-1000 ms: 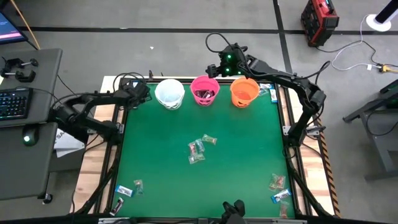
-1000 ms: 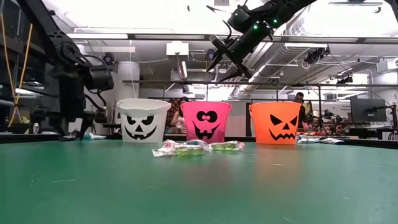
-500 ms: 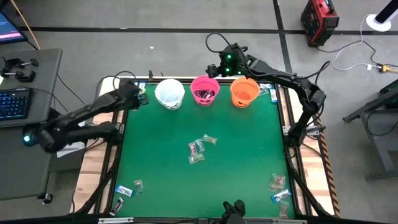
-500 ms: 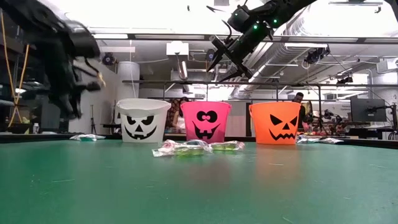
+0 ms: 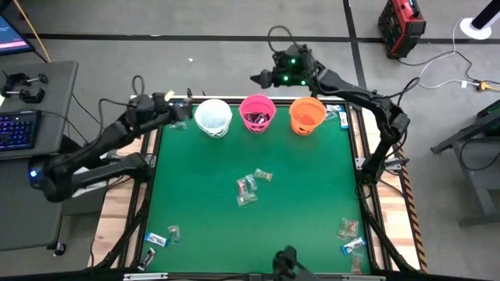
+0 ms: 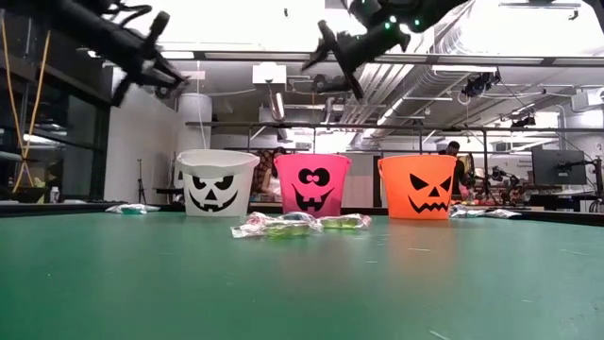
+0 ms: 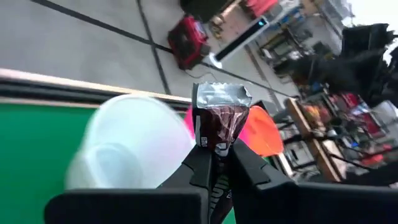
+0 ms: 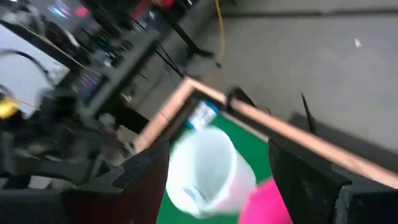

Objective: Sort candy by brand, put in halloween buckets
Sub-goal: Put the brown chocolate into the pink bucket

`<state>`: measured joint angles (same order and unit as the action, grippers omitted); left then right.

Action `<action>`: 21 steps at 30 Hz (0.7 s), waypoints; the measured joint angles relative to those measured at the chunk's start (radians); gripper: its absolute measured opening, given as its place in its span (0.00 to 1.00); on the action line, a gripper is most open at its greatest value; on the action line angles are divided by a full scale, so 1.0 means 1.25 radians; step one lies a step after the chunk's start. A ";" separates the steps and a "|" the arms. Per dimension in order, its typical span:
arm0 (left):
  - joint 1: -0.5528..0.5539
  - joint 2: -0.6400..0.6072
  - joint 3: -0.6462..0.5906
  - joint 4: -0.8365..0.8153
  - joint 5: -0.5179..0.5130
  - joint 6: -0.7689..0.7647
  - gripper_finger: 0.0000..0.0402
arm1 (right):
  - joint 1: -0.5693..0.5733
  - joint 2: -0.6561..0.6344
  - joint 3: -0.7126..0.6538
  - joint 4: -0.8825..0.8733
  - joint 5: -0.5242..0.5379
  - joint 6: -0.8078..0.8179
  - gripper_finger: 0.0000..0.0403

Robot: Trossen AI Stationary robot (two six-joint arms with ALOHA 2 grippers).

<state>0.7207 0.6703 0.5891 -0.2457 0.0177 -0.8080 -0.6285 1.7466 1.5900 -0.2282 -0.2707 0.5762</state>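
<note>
Silvery-topped, dark-bodied candy (image 7: 219, 118) shows only in the left wrist view, pinched between the left gripper (image 5: 181, 114)'s jaws just left of the white bucket (image 5: 212, 118). The pink bucket (image 5: 257, 112) and orange bucket (image 5: 307, 114) follow. The right gripper (image 5: 258, 78), jaws spread, hovers behind them. Loose sweets (image 5: 250, 186) lie mid-bench on the green bench (image 5: 305, 195); grey floor surrounds it.

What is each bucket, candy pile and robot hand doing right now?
left gripper: shut on a dark reddish candy, raised beside the white bucket.
right gripper: open, empty, raised behind the pink bucket.
white bucket: upright, looks empty.
pink bucket: upright, candy inside.
orange bucket: upright.
middle candy pile: lying loose on the table.
</note>
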 joint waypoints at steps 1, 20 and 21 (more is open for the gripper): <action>-0.011 0.030 0.002 0.032 0.000 0.003 0.02 | 0.000 0.000 0.014 0.006 0.000 -0.007 0.65; -0.143 0.720 0.328 0.388 0.047 0.298 0.07 | 0.002 0.000 0.126 0.010 0.005 -0.067 0.65; -0.143 0.746 0.350 0.387 0.047 0.301 0.09 | 0.002 0.000 0.126 0.008 0.005 -0.067 0.65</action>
<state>0.5419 1.6028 1.0267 0.2385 0.0769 -0.4322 -0.6266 1.7462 1.7473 -0.2176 -0.2646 0.4919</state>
